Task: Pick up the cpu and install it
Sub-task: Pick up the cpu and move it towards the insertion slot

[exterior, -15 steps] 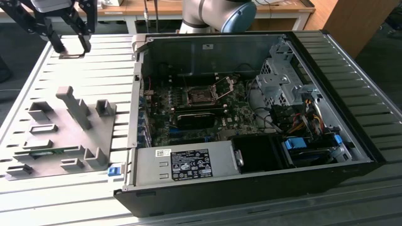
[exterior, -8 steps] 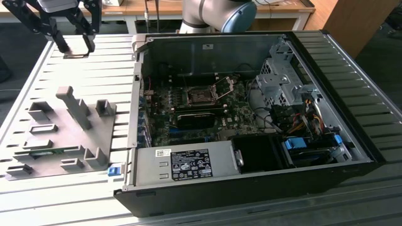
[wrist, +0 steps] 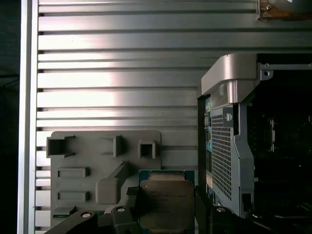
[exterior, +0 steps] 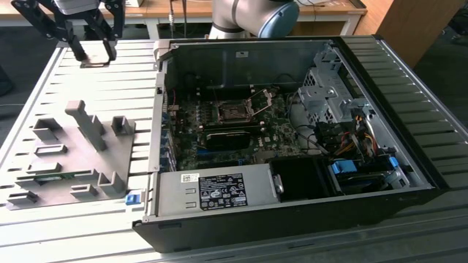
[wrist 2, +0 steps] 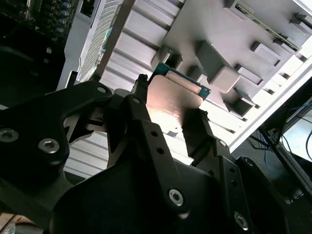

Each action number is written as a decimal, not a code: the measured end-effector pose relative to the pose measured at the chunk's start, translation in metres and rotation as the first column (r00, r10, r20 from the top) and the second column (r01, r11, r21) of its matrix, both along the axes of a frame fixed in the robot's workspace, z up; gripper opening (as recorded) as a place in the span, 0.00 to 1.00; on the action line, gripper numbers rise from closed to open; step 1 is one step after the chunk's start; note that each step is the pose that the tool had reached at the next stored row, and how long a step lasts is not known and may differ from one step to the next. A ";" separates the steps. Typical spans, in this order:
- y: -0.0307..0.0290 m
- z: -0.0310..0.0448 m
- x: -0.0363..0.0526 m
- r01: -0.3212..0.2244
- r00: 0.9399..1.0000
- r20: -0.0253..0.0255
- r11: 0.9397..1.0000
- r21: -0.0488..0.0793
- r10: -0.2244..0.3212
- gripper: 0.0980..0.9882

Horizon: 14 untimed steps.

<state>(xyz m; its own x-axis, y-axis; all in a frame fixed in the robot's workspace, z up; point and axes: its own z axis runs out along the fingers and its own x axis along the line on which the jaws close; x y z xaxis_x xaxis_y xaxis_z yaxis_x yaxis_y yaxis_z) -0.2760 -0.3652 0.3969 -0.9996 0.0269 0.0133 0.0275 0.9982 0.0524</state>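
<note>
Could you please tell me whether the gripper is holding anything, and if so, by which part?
Yes: the gripper holds the cpu, clamped by two opposite side edges between its fingers, with the metal top facing the wrist cameras.

A robotics lab or workshop: a ribbed aluminium table (exterior: 433, 131) carries an opened computer case (exterior: 292, 233) and a grey holder plate (exterior: 69, 164), with wooden desks (exterior: 183, 6) beyond the robot arm (exterior: 252, 16).

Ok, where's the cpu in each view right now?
Exterior view: cpu held in the gripper, upper corner on the exterior view's left.
First wrist view: cpu by the holder plate edge.
Second wrist view: cpu near the plate's corner.
Shared landmark: grey holder plate.
</note>
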 end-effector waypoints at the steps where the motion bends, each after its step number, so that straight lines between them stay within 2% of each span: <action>1: 0.0002 -0.0001 0.0010 0.000 1.000 0.000 1.000 0.000 0.000 0.50; 8: 0.0018 -0.0012 0.0088 0.000 1.000 0.000 1.000 0.000 0.000 0.50; 14: 0.0066 -0.0033 0.0179 0.000 1.000 0.000 1.000 0.000 0.000 0.50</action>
<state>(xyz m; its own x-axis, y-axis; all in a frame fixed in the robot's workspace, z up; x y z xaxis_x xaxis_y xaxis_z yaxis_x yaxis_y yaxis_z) -0.2581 -0.3585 0.3936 -0.9996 0.0268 0.0133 0.0275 0.9982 0.0528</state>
